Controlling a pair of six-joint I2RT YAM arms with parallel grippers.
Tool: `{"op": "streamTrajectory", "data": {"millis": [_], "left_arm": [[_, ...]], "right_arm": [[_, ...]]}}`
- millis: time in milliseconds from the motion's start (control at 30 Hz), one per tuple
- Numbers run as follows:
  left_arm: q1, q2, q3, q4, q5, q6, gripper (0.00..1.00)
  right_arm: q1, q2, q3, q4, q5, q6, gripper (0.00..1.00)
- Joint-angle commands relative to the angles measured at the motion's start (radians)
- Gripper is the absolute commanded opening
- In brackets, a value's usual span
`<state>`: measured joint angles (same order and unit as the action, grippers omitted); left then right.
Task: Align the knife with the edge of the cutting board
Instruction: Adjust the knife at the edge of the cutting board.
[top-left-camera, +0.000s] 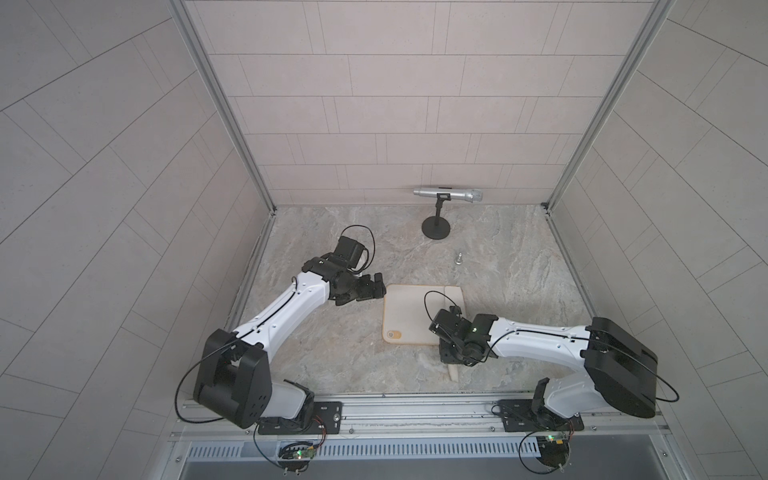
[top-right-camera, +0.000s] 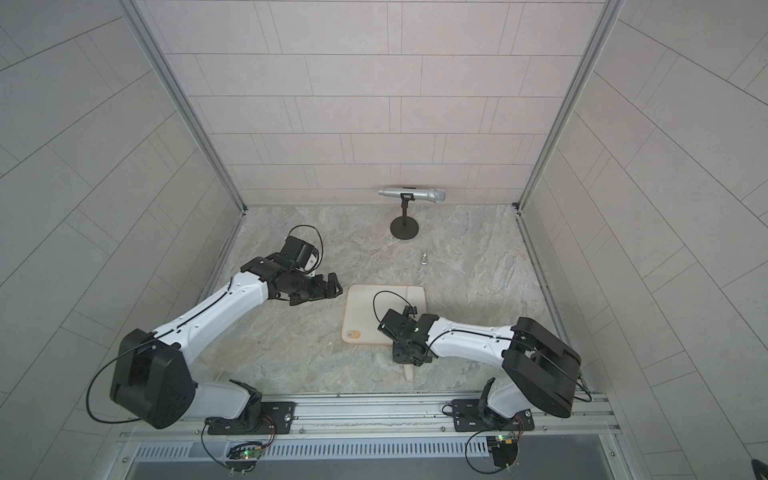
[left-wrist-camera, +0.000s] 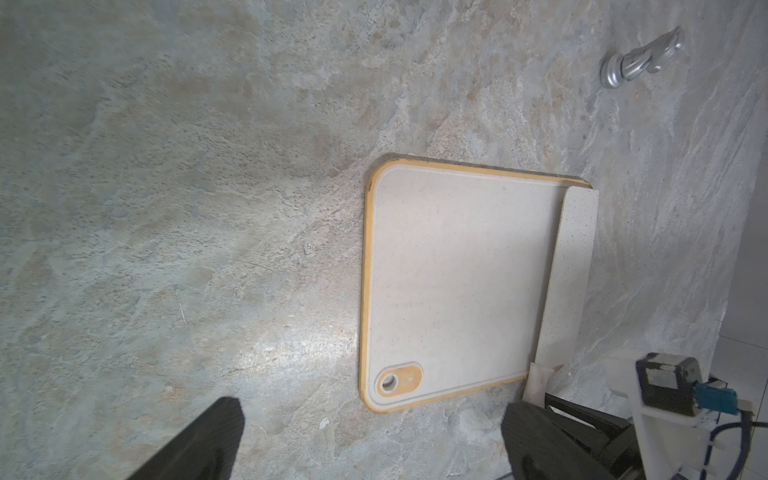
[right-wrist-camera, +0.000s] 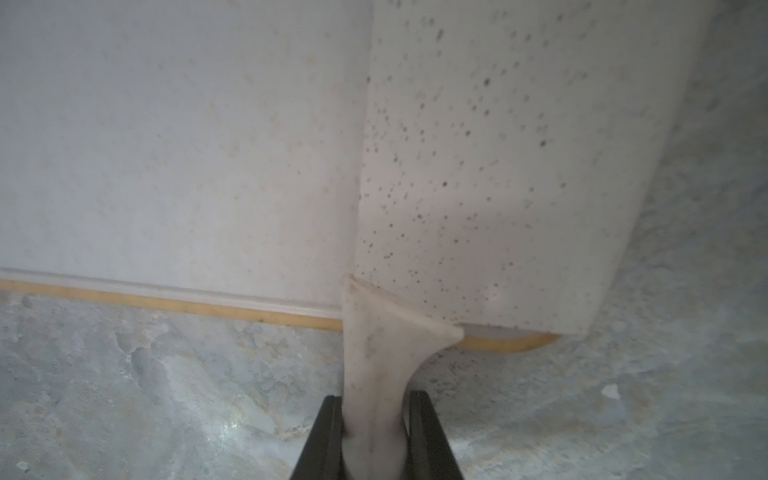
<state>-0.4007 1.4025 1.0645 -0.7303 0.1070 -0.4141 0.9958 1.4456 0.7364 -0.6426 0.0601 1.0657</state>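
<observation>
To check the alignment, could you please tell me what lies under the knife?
Under the blade of the knife is the board, with a strip of table beyond its edge. The board's rim on that side can be seen from overhead, just past the blade.

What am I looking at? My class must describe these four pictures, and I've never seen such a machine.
Two white robot arms stand at a stone-patterned table: left arm, right arm. Two pictures look down from overhead; two come from cameras on the arms' wrists. On the table: a cutting board, a microphone on a stand, a small metal piece. The right arm's fingers grip the knife by its handle, blade lying along the board's edge. The left arm's fingers are open, empty.
</observation>
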Motion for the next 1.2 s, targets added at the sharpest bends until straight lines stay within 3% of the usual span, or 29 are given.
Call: {"op": "streamTrajectory", "data": {"millis": [0, 1167], "left_arm": [[-0.004, -0.005, 0.002, -0.021, 0.0, 0.015, 1.0], [-0.005, -0.005, 0.003, -0.021, 0.0, 0.015, 1.0]], "right_arm": [[0.004, 0.018, -0.005, 0.009, 0.015, -0.013, 0.01], [0.029, 0.044, 0.015, 0.03, 0.006, -0.032, 0.01]]}}
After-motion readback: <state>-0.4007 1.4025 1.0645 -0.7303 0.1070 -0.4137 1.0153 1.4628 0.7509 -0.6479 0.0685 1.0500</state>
